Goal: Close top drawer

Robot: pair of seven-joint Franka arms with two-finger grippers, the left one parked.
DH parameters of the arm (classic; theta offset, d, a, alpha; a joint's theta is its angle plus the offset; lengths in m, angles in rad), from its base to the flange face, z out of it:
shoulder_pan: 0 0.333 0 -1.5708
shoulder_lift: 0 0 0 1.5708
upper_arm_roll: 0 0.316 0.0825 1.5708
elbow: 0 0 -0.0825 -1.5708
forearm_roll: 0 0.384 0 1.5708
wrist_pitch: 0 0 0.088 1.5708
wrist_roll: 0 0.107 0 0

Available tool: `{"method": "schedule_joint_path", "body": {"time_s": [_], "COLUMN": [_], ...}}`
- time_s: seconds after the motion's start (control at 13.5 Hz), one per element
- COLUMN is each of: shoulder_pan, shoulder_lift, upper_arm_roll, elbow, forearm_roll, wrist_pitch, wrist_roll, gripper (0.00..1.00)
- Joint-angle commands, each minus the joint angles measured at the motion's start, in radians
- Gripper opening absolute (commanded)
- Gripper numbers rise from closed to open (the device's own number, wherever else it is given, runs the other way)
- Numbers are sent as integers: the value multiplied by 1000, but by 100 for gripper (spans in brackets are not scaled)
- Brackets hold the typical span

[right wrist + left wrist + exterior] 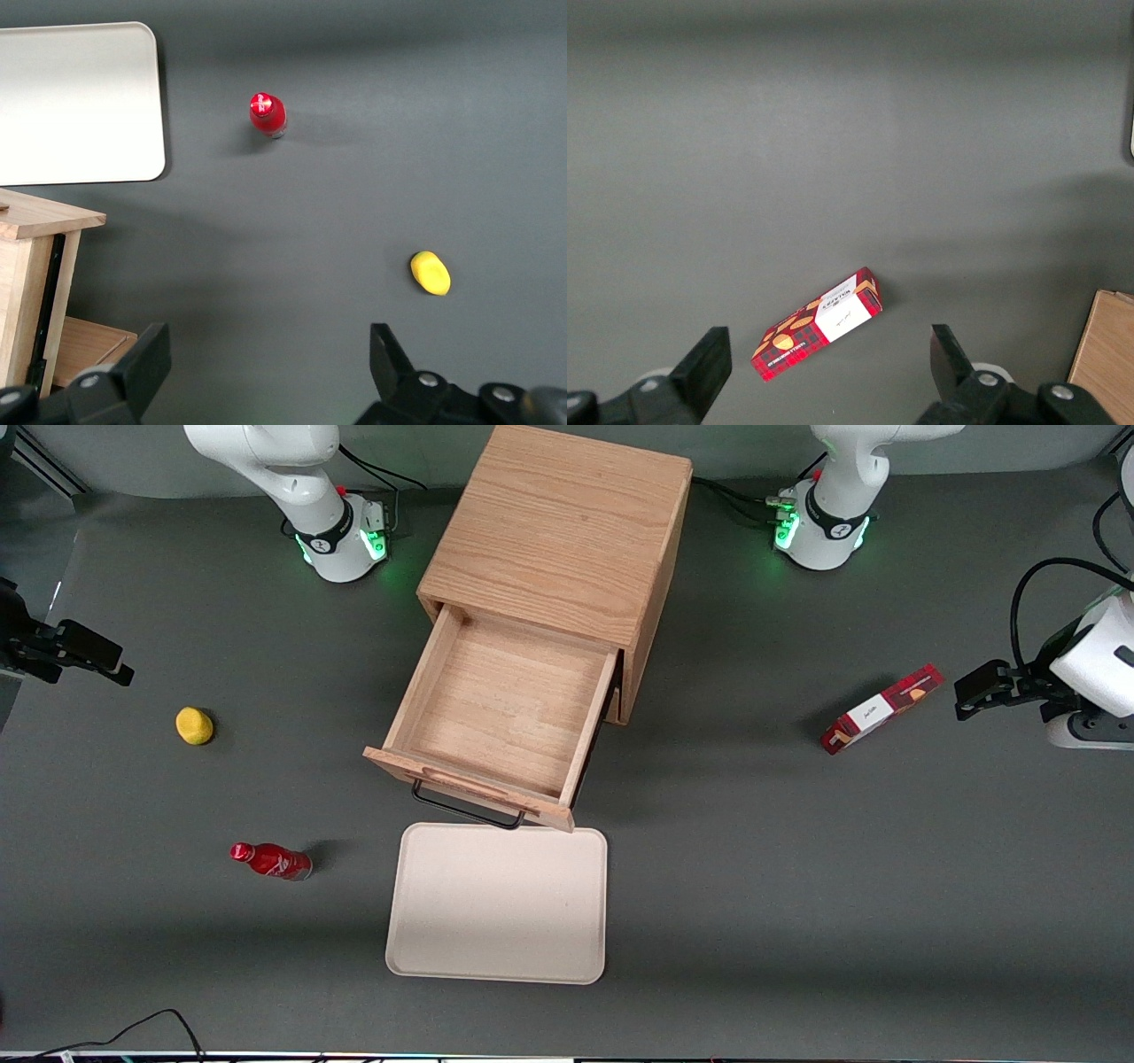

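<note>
Top drawer: light oak drawer [500, 717] pulled fully out of the wooden cabinet [558, 531] mid-counter, empty, black wire handle [465, 808] facing the cream tray [499, 903].
Progress: nothing closed yet; the whole push remains.
Gripper: black two-finger gripper [66, 654] spread open, empty, at the working arm's counter edge, well apart from the drawer.

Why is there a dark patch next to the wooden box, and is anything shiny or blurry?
Front view: the cabinet and its open top drawer cast soft shadows on the table; the tray looks bright. Right wrist view: sharp; the open gripper hangs high above the table, near the lemon.
</note>
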Motion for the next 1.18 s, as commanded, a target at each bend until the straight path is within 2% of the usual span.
{"method": "schedule_joint_path", "body": {"time_s": [0.0, 0.22, 0.44, 0.96, 1.11], "shoulder_pan": [6, 8, 38, 55, 54], "shoulder_lift": [-16, 2, 62, 394, 509], "upper_arm_roll": [2, 2, 2, 21, 71], "elbow": [-12, 0, 61, 421, 527], "forearm_roll": [-14, -19, -56, -44, -44], "wrist_pitch": [-7, 2, 1, -47, -65], "wrist_roll": [26, 23, 17, 13, 9], "gripper": [100, 100, 100, 100, 100]}}
